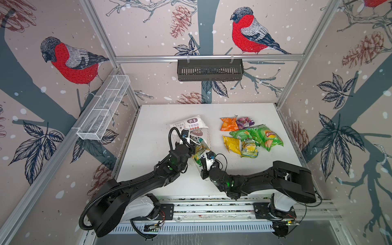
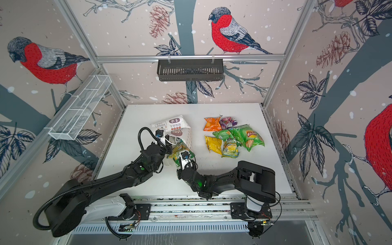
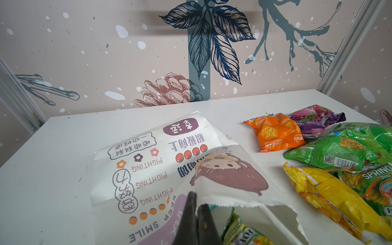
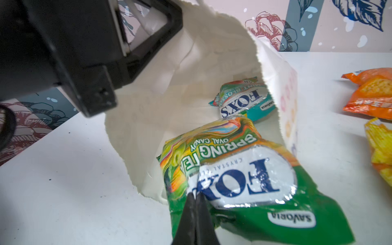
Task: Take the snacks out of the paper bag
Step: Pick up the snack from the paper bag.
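Note:
The white paper bag (image 1: 191,125) (image 3: 148,165) lies on its side, mouth toward the arms. My left gripper (image 3: 196,199) (image 1: 193,145) is shut on the bag's upper rim and holds the mouth up. My right gripper (image 4: 195,195) (image 1: 201,158) is shut on a green-yellow candy packet (image 4: 233,169) (image 1: 200,150) that lies half out of the mouth. A teal packet (image 4: 244,99) sits deeper inside the bag. To the right on the table lie an orange packet (image 1: 228,124), a purple one (image 1: 245,122), a small green one (image 1: 239,134), a yellow one (image 1: 231,144), a green-yellow one (image 1: 249,148) and the green chip bag (image 1: 268,135).
A black slotted basket (image 1: 210,70) hangs on the back wall. A white wire basket (image 1: 104,108) hangs on the left wall. The white table (image 1: 152,161) is walled in at the back and on both sides.

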